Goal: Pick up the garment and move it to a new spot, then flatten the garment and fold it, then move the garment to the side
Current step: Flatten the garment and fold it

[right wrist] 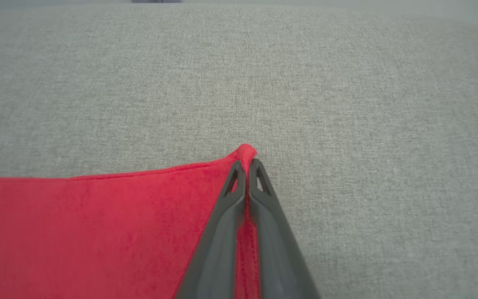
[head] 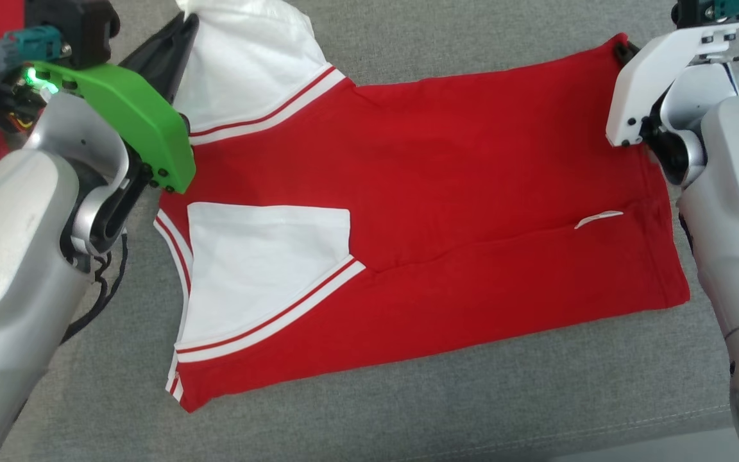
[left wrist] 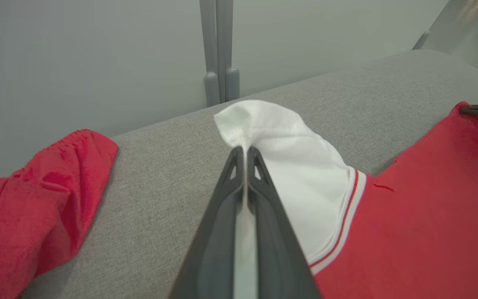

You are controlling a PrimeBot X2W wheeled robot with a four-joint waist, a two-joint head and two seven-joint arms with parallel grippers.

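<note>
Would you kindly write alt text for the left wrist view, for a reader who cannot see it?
The left gripper pinches the white sleeve of a red garment lying on a grey cushion. A second red cloth lies crumpled at the view's left.

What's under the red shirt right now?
The grey cushion fabric shows all round the red shirt, which rests on it. Anything beneath the cloth itself is covered and cannot be seen.
</note>
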